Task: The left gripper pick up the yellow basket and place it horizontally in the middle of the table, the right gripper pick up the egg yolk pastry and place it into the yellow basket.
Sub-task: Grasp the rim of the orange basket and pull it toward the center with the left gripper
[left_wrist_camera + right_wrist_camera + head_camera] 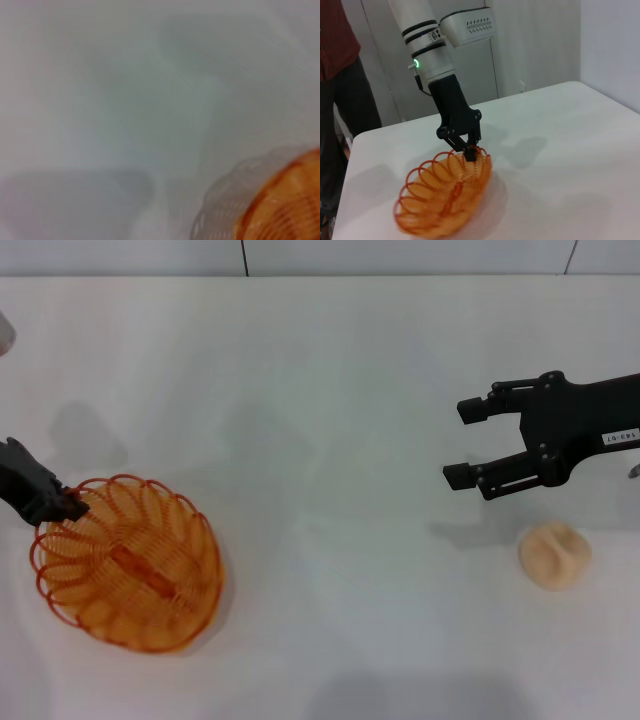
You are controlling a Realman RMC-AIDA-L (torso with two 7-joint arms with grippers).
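Note:
The yellow basket (130, 565) is at the table's (320, 390) left front. My left gripper (65, 505) is shut on its looped rim at the far-left edge. In the right wrist view the left gripper (470, 152) pinches the rim and the basket (445, 195) is tilted, its gripped end higher. The left wrist view shows only a blurred part of the basket (285, 205). The egg yolk pastry (555, 554) lies on the table at the right. My right gripper (462, 443) is open and empty, hovering just beyond and to the left of the pastry.
A person in a dark red top (335, 50) stands beyond the table's left end. A small grey object (5, 332) shows at the far left edge. The table's back edge meets a wall (400, 255).

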